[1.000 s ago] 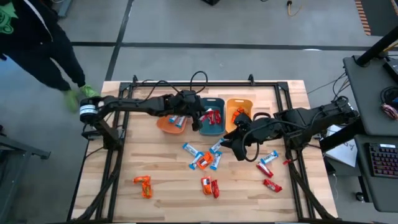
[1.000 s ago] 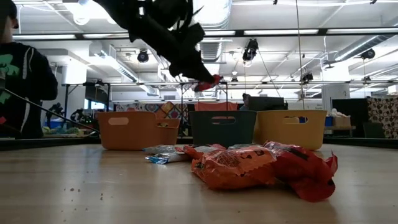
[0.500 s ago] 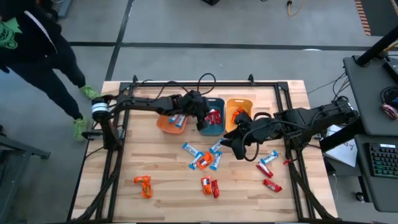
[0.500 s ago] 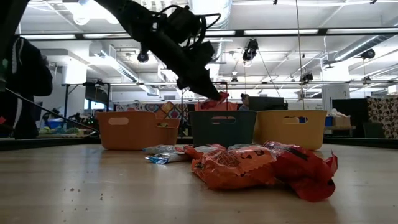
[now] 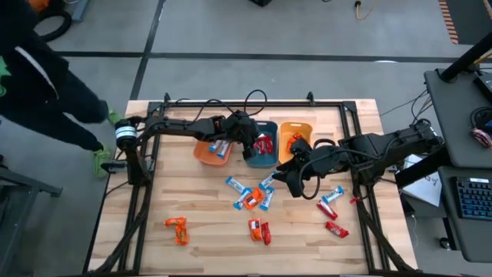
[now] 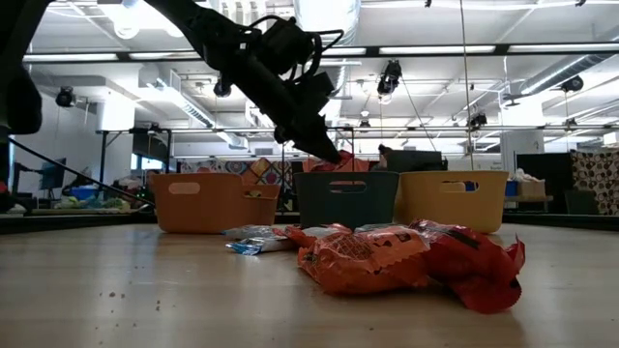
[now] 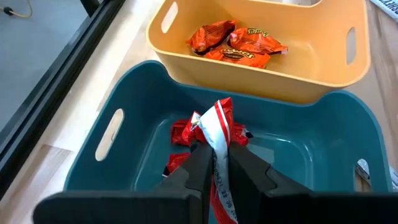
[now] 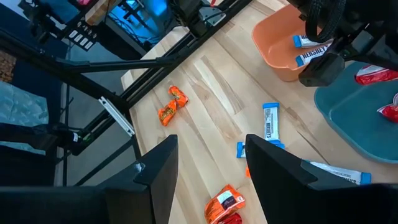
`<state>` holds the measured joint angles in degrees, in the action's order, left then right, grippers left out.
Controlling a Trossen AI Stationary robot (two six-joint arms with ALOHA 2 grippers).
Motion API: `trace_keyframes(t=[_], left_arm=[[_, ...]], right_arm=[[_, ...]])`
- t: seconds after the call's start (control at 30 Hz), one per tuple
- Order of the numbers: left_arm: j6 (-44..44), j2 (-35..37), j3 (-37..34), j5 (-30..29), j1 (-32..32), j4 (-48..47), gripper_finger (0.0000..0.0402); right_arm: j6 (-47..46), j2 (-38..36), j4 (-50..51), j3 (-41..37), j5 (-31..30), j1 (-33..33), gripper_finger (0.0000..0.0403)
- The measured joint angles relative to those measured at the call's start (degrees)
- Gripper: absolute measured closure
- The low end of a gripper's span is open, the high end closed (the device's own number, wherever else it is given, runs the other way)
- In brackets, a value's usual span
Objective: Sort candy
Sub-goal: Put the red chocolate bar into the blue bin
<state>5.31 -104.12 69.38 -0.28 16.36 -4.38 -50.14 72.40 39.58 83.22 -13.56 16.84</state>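
Candy is partly sorted into three bins, about ten pieces left on the table (image 5: 192, 200) toward 6 o'clock; left gripper (image 7: 215, 163) pinches a red candy (image 7: 216, 127) over the teal bin (image 7: 323, 155), right gripper (image 8: 208, 165) open, empty.

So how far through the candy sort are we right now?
Partly done. The orange bin holds blue-and-white candies, the teal bin red ones, the yellow-orange bin orange ones. In hand: the left hand holds a red candy over the teal bin. Left: about a dozen loose candies on the table; the right hand waits open above them.
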Motion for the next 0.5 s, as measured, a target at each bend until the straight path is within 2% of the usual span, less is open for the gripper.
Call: trace_keyframes(t=[0.2,0.5], left_arm=[[-1.4,0.0,0.0,1.9,0.0,-0.4,0.0363],[-1.8,0.0,0.0,2.0,0.0,-1.8,0.0271]], right_arm=[[-0.4,0.0,0.4,0.0,0.0,0.0,0.0225],[-1.8,0.0,0.6,0.0,0.9,0.0,0.0225]])
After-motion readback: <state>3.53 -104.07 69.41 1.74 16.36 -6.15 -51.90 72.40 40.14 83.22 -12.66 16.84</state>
